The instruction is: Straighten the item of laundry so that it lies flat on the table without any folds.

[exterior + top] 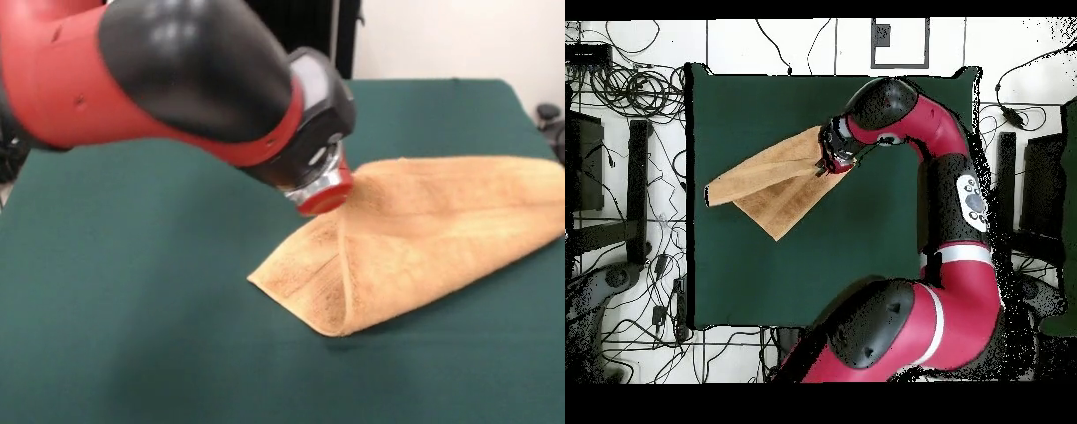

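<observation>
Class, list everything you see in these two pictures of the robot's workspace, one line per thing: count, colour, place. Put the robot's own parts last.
Towel: one, orange-tan, folded over itself, on the table; in the overhead view it lies in the left half and runs out to the table's left edge.
Table: one, dark green cloth cover, fills most of both views.
Cables: many, black, on the pale floor left of the table in the overhead view.
Dark equipment: several pieces, black, on the floor at the left and right edges of the overhead view.
Arm: one, red and black, reaching from the picture's bottom over the table.
Pincer: one, red and silver end piece, closed on the towel's near end, holding it up off the table.
</observation>
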`<action>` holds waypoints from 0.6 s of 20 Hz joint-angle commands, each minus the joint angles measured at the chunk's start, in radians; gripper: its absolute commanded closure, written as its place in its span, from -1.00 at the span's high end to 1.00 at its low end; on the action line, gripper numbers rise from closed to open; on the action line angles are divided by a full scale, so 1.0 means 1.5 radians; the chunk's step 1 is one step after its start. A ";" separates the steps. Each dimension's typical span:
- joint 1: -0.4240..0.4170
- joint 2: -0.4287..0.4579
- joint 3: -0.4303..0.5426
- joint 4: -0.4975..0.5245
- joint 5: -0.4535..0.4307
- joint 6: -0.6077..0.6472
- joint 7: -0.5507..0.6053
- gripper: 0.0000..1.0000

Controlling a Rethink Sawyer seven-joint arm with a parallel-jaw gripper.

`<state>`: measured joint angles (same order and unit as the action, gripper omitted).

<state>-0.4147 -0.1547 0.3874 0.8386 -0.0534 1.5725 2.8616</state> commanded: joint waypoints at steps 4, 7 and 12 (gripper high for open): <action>0.039 0.118 0.120 -0.345 -0.080 0.365 0.011 -1.00; 0.040 0.121 0.153 -0.366 -0.116 0.393 0.024 -1.00; 0.048 0.112 0.135 -0.345 -0.126 0.322 0.039 -1.00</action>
<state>-0.4052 0.0100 0.4863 0.4060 -0.1877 2.0672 2.8616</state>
